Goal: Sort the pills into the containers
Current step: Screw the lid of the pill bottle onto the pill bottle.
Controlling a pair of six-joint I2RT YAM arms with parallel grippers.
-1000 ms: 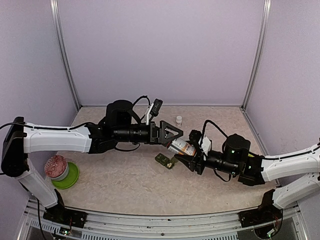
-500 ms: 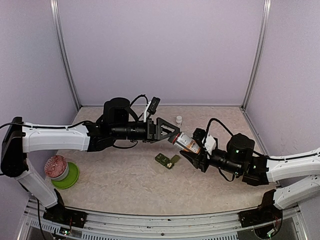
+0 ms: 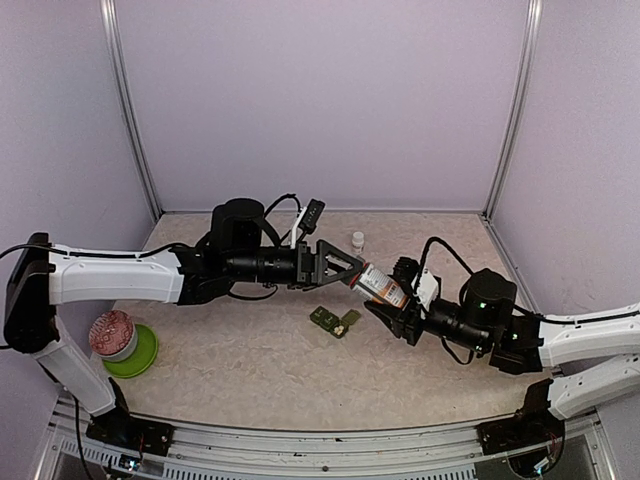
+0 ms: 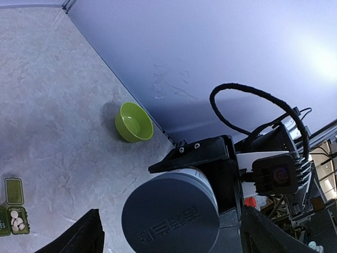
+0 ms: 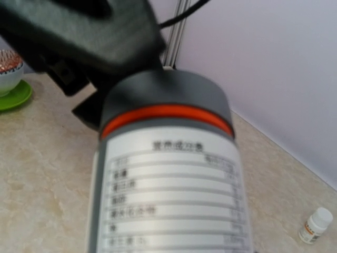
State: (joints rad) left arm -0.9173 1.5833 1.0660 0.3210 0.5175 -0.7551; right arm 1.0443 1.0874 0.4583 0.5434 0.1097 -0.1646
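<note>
My right gripper [image 3: 397, 304] is shut on a pill bottle [image 3: 380, 286] with a white label, orange ring and grey cap [image 4: 170, 213], held tilted above the table. My left gripper [image 4: 171, 227] is open, with one finger [image 4: 81, 238] on each side of that cap and a gap at both. The olive-green containers [image 3: 333, 320] lie on the table just below the bottle. In the left wrist view one compartment [image 4: 17, 221] holds white pills, its lid [image 4: 14, 191] flipped open. The bottle [image 5: 168, 179] fills the right wrist view and hides my right fingers.
A small white bottle [image 3: 358, 240] stands near the back wall. At the front left a lime-green saucer [image 3: 135, 352] carries a red-patterned bowl [image 3: 110, 333]. A lime-green bowl [image 4: 134, 121] sits by the right wall in the left wrist view.
The right arm has drawn back to the right with the bottle, its cap still between the left fingers. The left jaws narrowed a little.
</note>
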